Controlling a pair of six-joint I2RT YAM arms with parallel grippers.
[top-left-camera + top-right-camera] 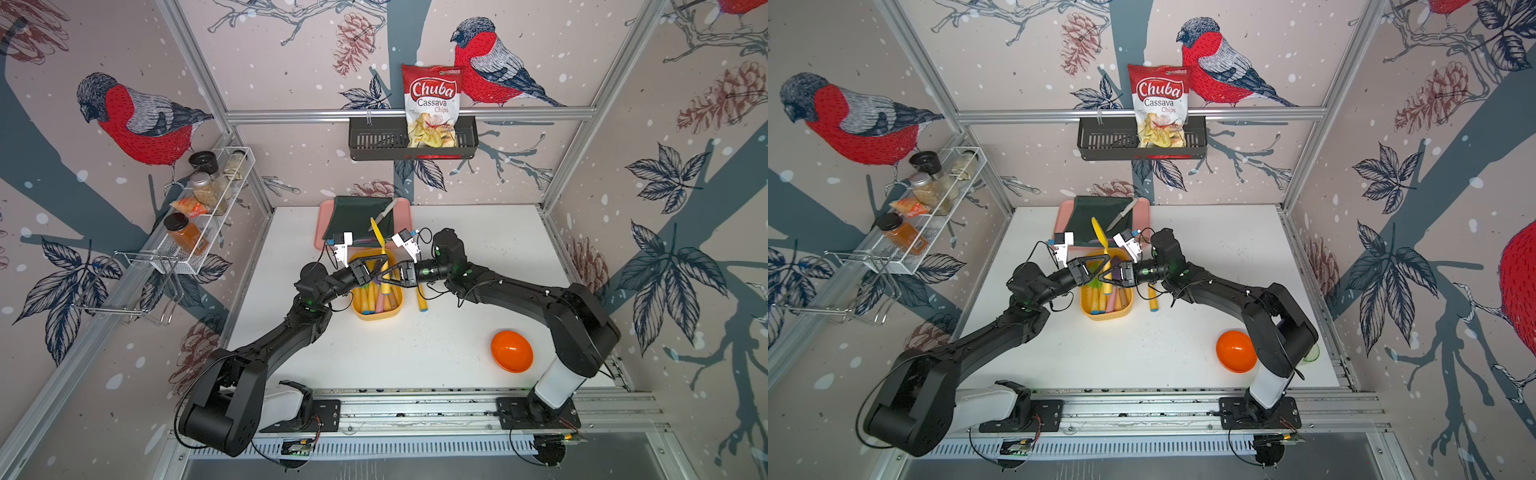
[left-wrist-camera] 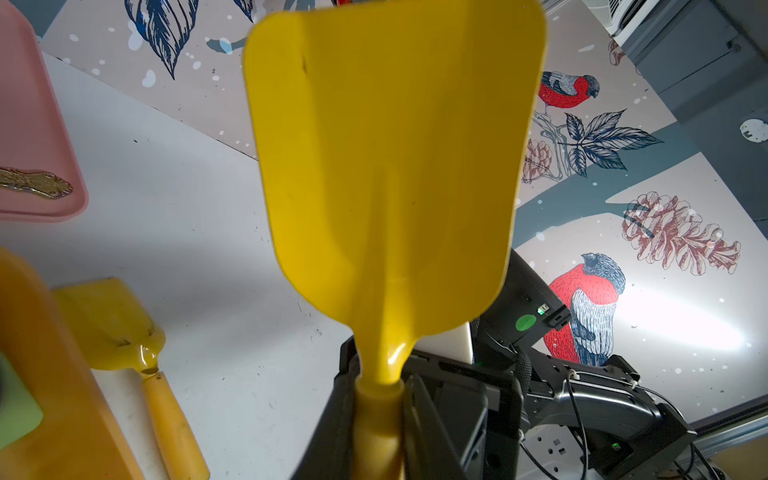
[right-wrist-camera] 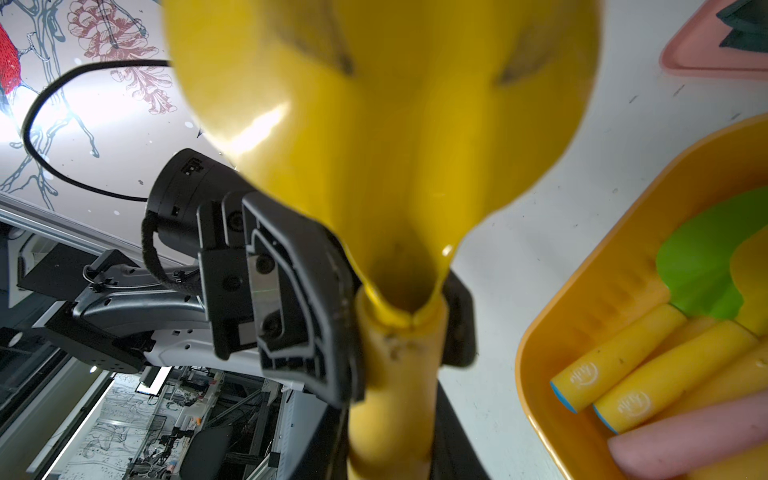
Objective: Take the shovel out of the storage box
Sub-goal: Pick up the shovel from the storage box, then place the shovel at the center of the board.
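Bright, even light; wide-angle bend at the edges.
My right wrist view blurs the shovel [image 3: 374,124] up close, and glare streaks the wall [image 2: 685,328].

Blurred and cut off by the frame edge in the right wrist view: shovel [image 3: 386,124] blade. Mostly hidden behind the right arm [image 1: 1279,328], near the table's [image 1: 1142,357] right edge: something green [image 1: 1313,353].
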